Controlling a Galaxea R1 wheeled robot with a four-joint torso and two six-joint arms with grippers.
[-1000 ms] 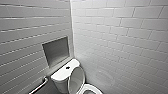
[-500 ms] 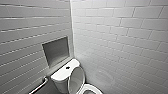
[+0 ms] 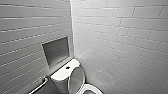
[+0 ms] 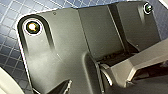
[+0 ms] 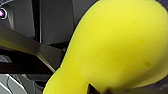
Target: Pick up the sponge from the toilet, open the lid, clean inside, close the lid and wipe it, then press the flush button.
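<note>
Sponge in my right grip, lid up, bowl barely in my head view.
From the left: the glossy white ceramic toilet (image 3: 60, 77) sits at 7 o'clock in the tiled corner, with the small round dark flush button (image 3: 67, 67) on its tank and the smooth white oval lid (image 3: 76, 78) standing raised. My right gripper (image 5: 95, 89) looks closed on the bright yellow foam sponge (image 5: 117, 47); the left gripper's state I cannot tell. With the bowl cut off at 6 o'clock, I may misjudge my reach, knock the lid shut or drop the sponge in.
</note>
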